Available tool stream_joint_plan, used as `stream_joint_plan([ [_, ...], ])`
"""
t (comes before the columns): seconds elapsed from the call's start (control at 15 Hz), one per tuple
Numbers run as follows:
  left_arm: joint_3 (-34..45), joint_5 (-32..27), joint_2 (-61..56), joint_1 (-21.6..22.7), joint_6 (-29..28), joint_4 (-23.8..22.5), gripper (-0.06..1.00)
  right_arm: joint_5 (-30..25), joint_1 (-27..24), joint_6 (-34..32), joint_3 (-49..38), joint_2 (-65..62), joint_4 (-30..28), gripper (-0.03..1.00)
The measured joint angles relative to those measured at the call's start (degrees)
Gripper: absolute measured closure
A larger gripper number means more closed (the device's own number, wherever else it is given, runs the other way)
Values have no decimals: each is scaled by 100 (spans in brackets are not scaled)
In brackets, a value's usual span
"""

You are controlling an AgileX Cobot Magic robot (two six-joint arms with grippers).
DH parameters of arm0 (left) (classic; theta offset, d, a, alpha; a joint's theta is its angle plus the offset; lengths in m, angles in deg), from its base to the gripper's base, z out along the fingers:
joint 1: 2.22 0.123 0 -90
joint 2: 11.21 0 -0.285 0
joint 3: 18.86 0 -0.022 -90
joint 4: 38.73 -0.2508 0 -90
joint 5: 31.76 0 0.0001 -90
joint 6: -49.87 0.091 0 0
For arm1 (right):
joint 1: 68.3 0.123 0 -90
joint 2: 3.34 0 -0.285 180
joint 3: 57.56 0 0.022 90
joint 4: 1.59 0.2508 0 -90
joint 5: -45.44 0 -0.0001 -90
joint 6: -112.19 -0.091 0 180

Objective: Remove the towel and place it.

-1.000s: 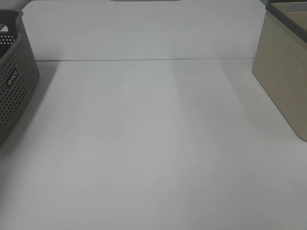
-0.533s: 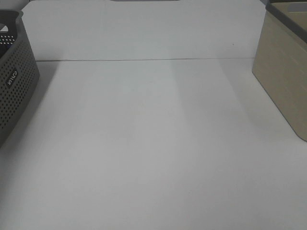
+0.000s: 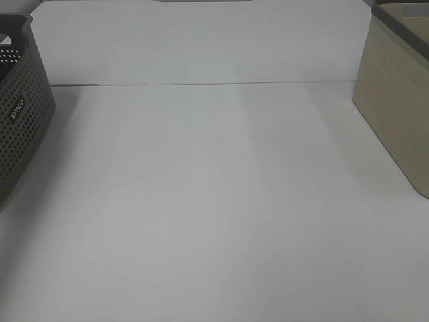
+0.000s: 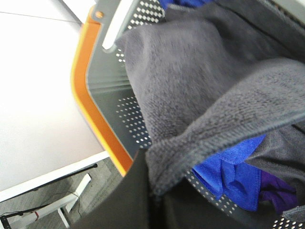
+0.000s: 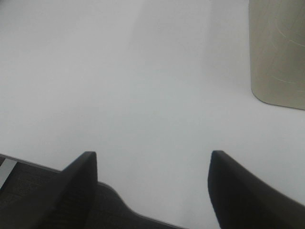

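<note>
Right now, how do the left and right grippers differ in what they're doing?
The left gripper is shut, pinching a fold of the dark towel; the right gripper is open and holds nothing. The left gripper is at the perforated basket, near blue cloth; the right gripper is above the white table, near the beige bin. Both have dark jaws, and neither shows in the high view.

right tool [image 5: 151,164]: matte black, paired blunt wedges | left tool [image 4: 153,196]: matte black, smooth
</note>
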Motion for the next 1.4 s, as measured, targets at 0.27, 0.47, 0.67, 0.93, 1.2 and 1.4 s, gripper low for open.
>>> stream_joint_plan([
  [0.27,0,34,-665,-109,0,407,94,0,0,0,0,0,0,30],
  [0.47,0,34,-1077,-567,0,413,94,0,0,0,0,0,0,30],
  [0.67,-590,-86,-1209,-1318,-332,418,94,0,0,0,0,0,0,30],
  [0.93,-1197,-859,-1226,-2189,-1003,424,94,23,0,120,0,390,688,30],
  [1.2,-1249,-1209,-1226,-3237,-1530,378,94,882,0,1008,57,1364,1770,30],
  [1.4,-1255,-1220,-1152,-4154,-1937,361,94,1845,0,2406,57,2395,3426,30],
])
